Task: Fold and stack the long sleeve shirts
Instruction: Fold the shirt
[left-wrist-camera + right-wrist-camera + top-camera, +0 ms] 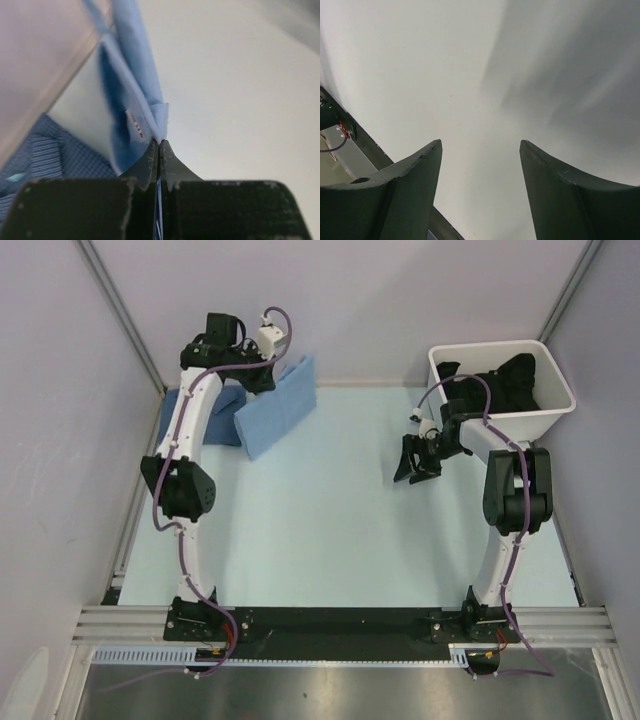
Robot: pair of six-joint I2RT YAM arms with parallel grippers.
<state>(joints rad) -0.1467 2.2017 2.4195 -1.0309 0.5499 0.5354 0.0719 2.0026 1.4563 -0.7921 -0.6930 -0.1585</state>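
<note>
The light sky-blue shirt is folded into a slab and hangs tilted at the back left of the table. My left gripper is shut on its upper edge. In the left wrist view the gripper pinches a seam of this shirt, and a small white label shows beside the seam. The darker blue shirt lies folded under my left arm; the left wrist view shows its fine check at the lower left. My right gripper hovers open over the table's right half with nothing between its fingers.
A white bin holding dark cloth stands at the back right, just behind my right arm. Grey walls close in the table on the left, back and right. A metal rail runs along the near edge.
</note>
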